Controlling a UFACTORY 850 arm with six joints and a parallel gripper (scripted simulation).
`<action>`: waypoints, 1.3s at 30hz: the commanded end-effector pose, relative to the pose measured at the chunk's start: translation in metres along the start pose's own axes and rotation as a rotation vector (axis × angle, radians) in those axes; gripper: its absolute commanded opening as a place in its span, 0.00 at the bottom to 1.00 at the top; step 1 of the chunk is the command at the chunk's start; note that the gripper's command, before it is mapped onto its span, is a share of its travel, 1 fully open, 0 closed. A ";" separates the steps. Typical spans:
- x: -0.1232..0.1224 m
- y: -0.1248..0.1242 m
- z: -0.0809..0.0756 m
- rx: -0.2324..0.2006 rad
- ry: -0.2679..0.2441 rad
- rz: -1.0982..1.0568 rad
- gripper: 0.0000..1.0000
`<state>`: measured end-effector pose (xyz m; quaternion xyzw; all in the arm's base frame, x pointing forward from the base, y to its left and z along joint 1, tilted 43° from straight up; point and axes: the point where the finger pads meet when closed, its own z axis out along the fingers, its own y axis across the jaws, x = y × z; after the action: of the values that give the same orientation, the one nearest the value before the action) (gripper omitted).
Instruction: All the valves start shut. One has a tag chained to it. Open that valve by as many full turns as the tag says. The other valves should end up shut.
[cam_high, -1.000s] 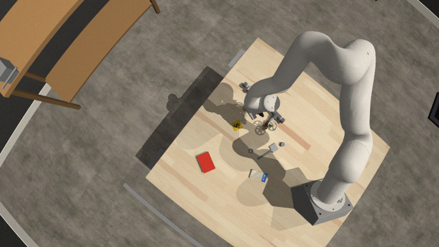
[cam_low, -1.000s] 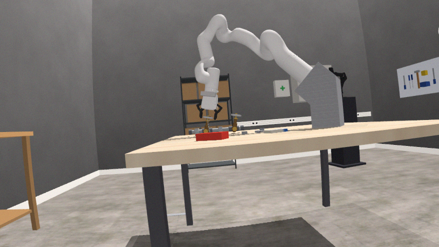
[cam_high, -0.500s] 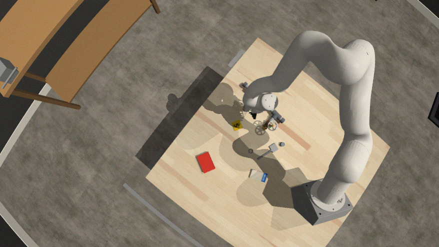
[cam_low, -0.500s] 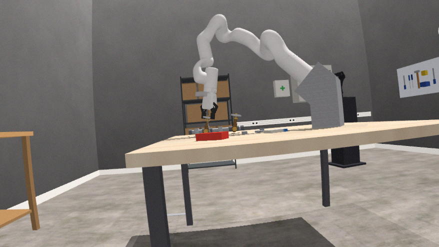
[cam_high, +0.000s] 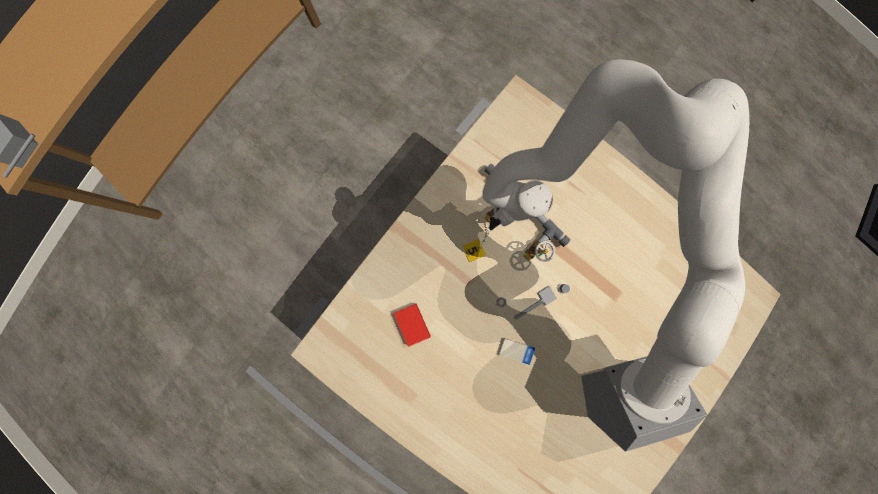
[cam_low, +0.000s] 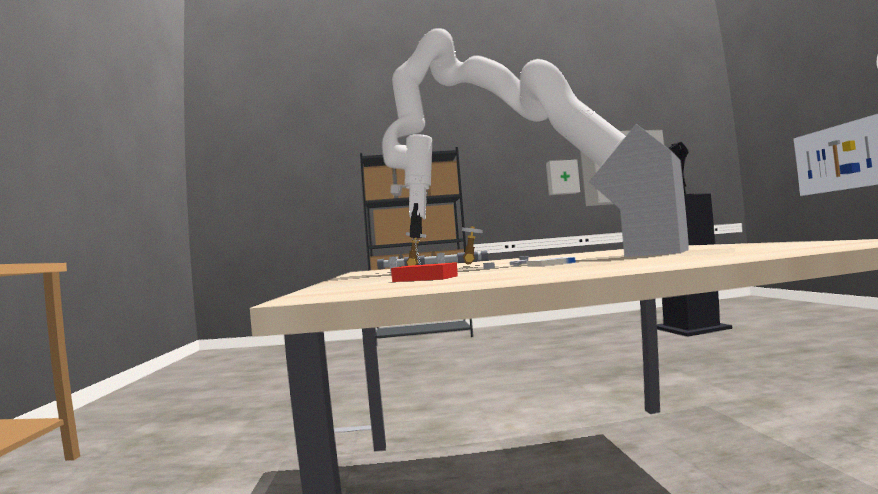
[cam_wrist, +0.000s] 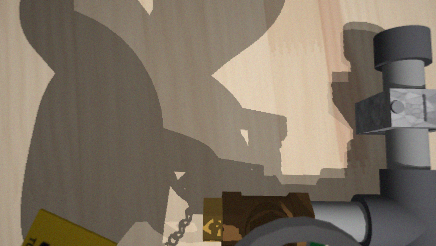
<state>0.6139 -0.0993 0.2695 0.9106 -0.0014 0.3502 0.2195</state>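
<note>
Pincer (cam_high: 494, 222) (cam_low: 416, 235) stands fully open, holding nothing, over the chained valve (cam_low: 411, 260) (cam_wrist: 267, 212), just left of centre in the exterior view. Yellow tag (cam_high: 473, 250) (cam_wrist: 65, 231), near the centre of the top view, reads 5. Risks: an off-centre grip on the handwheel (cam_wrist: 300, 232) could slip and spoil the turn count; a swinging finger could snag the chain (cam_high: 486, 232) (cam_low: 418, 250) (cam_wrist: 180, 227) or nudge the neighbouring valve (cam_high: 538, 246) (cam_low: 470, 248) open.

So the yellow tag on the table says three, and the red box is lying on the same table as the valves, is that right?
Not quite: the number on the yellow tag is 5, not three, as the top view shows. The red box is indeed on the same table as the valves.
</note>
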 end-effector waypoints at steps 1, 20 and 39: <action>0.001 0.000 0.000 0.016 0.031 0.277 1.00; 0.001 0.000 0.000 0.040 0.023 1.199 1.00; 0.001 0.000 0.000 0.070 0.068 1.376 1.00</action>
<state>0.6139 -0.0990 0.2694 0.6987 -0.5623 0.4353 -0.0789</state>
